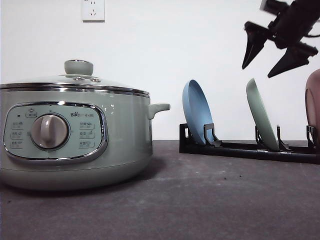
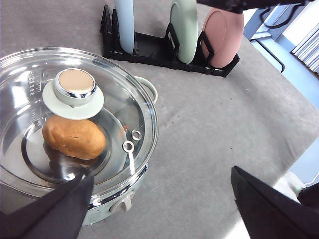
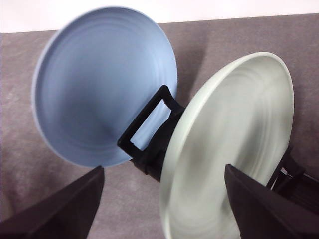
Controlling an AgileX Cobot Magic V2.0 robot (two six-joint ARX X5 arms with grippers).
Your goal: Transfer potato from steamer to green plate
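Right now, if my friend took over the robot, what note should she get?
Right gripper: open, empty, up in the air above the green plate.
Left gripper: open, empty, above the steamer.
Potato: inside the steamer, under the closed glass lid.
Green plate: standing on edge in the black rack, between the blue plate and the pink dish.
Done: nothing yet.
Left: get the green plate out, lift the lid, move the potato onto the plate.

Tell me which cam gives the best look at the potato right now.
Left wrist view: the potato is seen from above through the glass lid, lying inside the steamer. In the front view the steamer's wall and lid hide it. The right wrist view faces the plates in the rack.
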